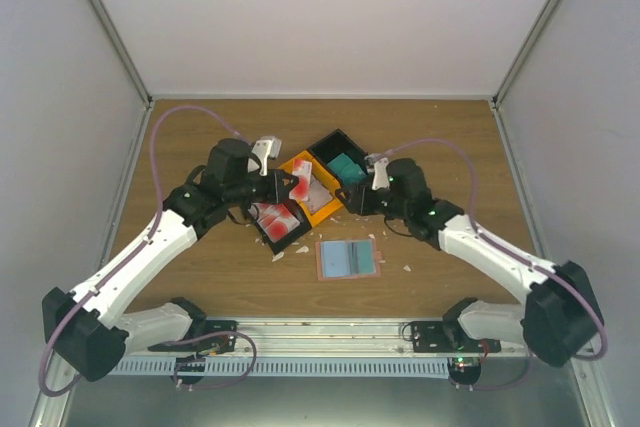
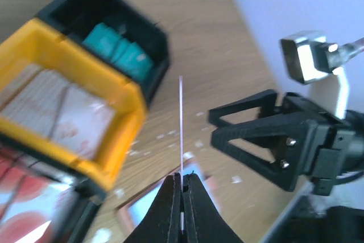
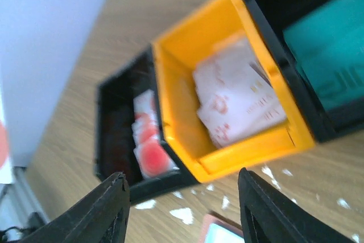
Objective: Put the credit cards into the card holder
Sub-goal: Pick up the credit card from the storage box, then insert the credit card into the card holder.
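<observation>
While the left hand [image 2: 181, 177] pinches a thin flat card [image 2: 181, 123] edge-on, the right hand [image 3: 182, 181] gapes wide.

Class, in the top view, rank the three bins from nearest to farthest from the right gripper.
1. Teal-card bin, at the row's right end, just beside the right gripper.
2. Orange bin, in the middle of the row.
3. Red-card bin, at the left end.

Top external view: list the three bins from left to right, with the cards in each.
First black bin holding red-blob cards → orange bin holding pale cards → second black bin holding teal cards.
</observation>
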Controlling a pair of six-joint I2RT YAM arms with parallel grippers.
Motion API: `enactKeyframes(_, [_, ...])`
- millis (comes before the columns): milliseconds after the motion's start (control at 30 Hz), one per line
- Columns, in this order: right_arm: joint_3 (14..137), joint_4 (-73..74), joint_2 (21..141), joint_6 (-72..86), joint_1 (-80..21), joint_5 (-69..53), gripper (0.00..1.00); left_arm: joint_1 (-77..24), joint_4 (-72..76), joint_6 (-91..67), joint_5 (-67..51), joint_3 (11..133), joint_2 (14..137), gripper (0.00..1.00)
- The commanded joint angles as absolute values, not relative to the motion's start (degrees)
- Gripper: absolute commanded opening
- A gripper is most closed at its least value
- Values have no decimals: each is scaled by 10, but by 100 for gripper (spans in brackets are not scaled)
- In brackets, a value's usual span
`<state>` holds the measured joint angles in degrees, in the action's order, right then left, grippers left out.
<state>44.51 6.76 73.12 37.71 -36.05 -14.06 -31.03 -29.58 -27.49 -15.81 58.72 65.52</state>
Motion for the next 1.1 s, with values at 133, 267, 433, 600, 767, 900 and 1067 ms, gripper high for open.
enactKeyframes(133, [395, -121, 628, 428, -323, -357, 62, -308, -49, -420, -345, 556, 643, 0])
enactKeyframes(267, [381, -209, 630, 497, -323, -407, 60, -308, 26, -452, -382, 531, 639, 0])
enactKeyframes(433, [382, -247, 645, 535, -323, -427, 40, -308, 51, -462, -404, 526, 637, 0])
enactKeyframes(600, [369, -297, 648, 571, -323, -450, 19, -308, 53, -462, -416, 518, 637, 0])
enactKeyframes(767, [356, -340, 651, 602, -322, -460, 18, -308, 52, -461, -422, 508, 634, 0])
enactKeyframes(900, [353, -349, 651, 607, -320, -453, 17, -308, 41, -454, -425, 504, 630, 0])
enactKeyframes(1067, [366, -298, 648, 570, -317, -439, 9, -308, 24, -447, -423, 500, 623, 1])
